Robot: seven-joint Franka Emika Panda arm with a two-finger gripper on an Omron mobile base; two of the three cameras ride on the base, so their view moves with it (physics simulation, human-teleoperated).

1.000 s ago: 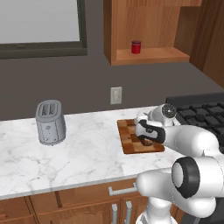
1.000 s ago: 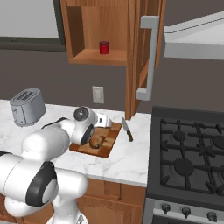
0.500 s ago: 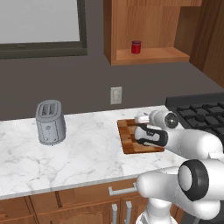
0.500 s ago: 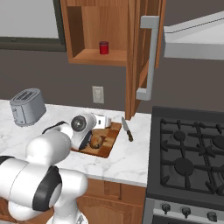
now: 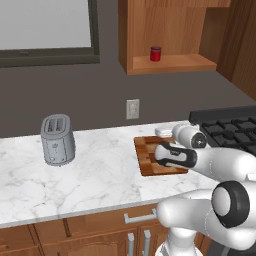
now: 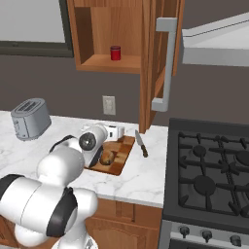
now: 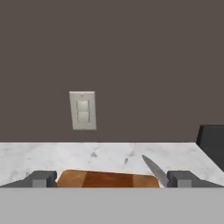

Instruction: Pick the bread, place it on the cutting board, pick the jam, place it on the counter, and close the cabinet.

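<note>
You have the bread (image 6: pixel 106 157) on the cutting board (image 6: pixel 122 150), knife (image 6: pixel 142 144) at its three o'clock, toaster (image 6: pixel 30 118) at nine, jam (image 6: pixel 115 53) in the cabinet (image 6: pixel 151 58) at twelve.

Even, flat rendered light with no glare or blur: the white tabletop (image 5: pixel 90 165) reads bright, the wall (image 7: pixel 131 65) at twelve o'clock stays dim, shadows are faint, edges sharp and undistorted.
</note>
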